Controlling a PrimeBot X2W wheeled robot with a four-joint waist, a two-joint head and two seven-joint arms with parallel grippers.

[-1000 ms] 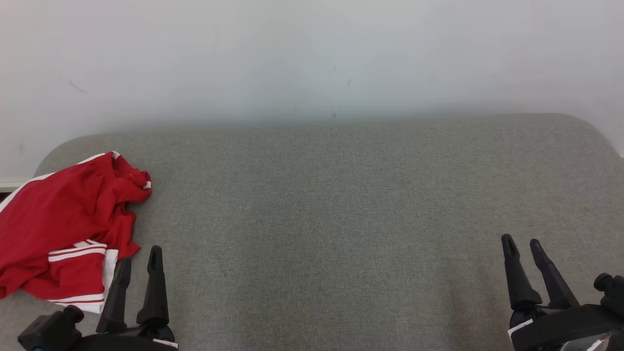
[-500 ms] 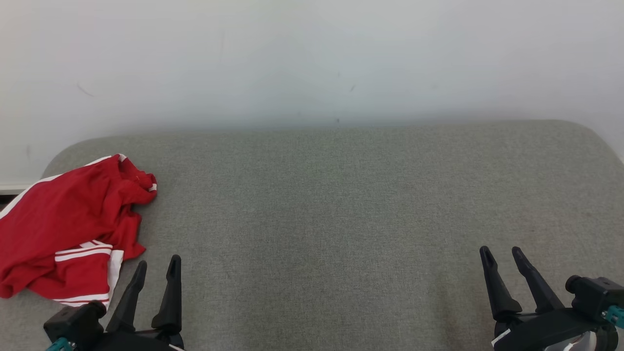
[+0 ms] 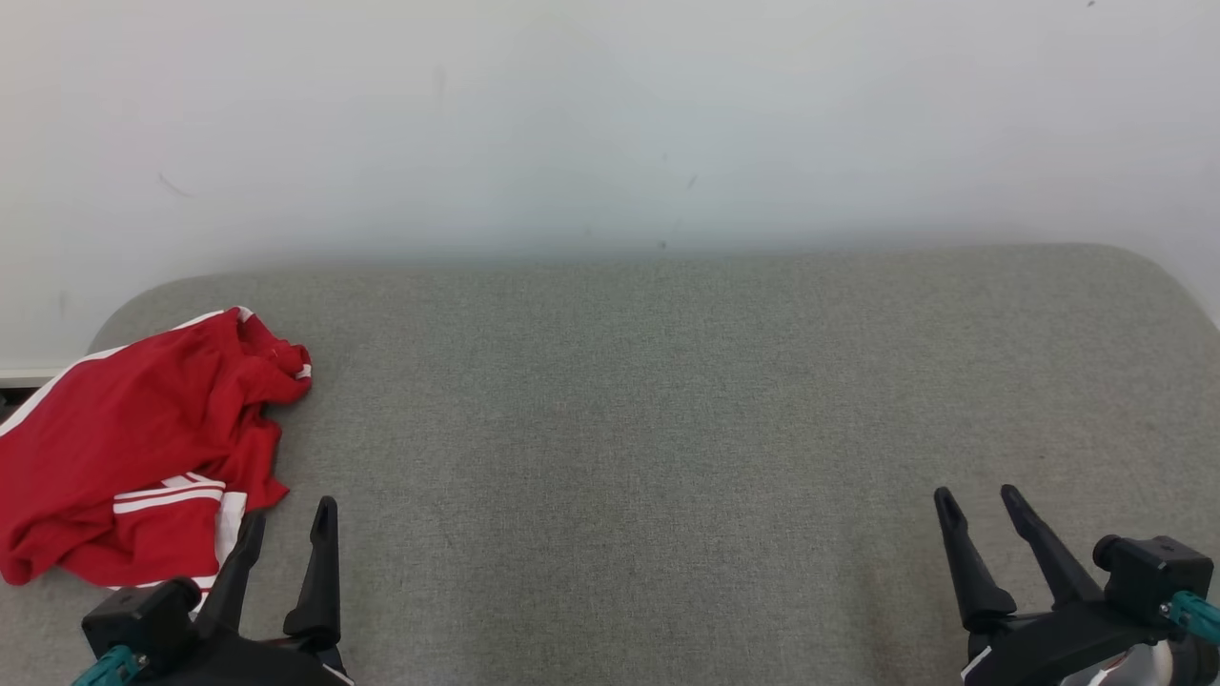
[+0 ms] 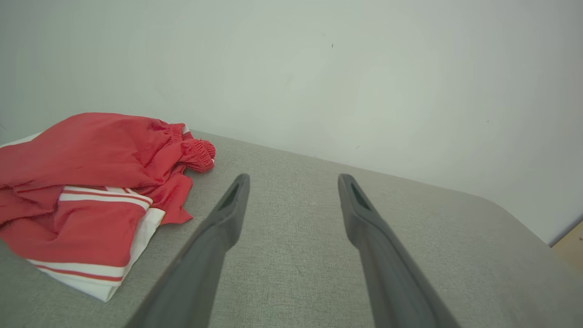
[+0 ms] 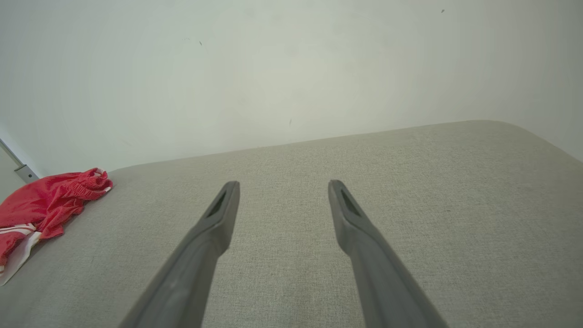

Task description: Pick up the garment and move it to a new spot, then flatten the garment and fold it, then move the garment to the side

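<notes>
Garment of crumpled red fabric [image 3: 124,429] with white stripes and white trim lay bunched at the left end of a grey woven cushioned surface [image 3: 620,429]. Just beside its near edge was the left gripper [image 3: 289,513], its two long dark fingers spread apart and holding nothing; in the left wrist view the cloth sat clear of them. The right gripper [image 3: 977,494] was well apart at the opposite end, likewise released and empty. A plain white wall [image 3: 610,114] rose behind the surface.
</notes>
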